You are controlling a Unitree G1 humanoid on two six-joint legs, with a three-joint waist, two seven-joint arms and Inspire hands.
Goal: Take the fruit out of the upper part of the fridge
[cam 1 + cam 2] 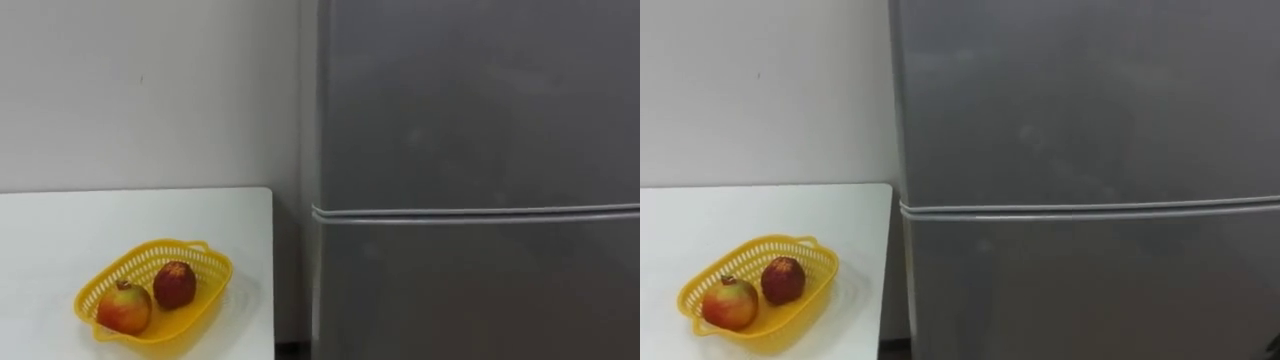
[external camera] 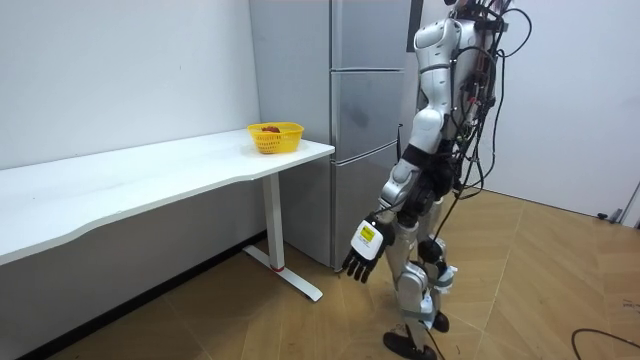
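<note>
A yellow basket (image 1: 206, 276) with an apple (image 1: 124, 308) and a dark red fruit (image 1: 174, 284) sits on the white tabletop (image 1: 60, 230). Just beside it stands the fridge (image 1: 480, 290), upper door (image 1: 480, 100) closed. The left robot hand (image 2: 362, 252) hangs low, fingers relaxed, empty.

**Fridge: state and position**

A tall grey fridge (image 1: 480, 150) with a matt, smooth front is recorded, standing upright. The upper door (image 1: 480, 100) is shut, at 12 to 2 o'clock in the eye views. The lower door (image 1: 480, 290) is shut too, at 4 to 6 o'clock. They are divided by a pale level seam (image 1: 470, 213). A white table (image 1: 200, 210) is seen just beside it, at 8 o'clock.
</note>
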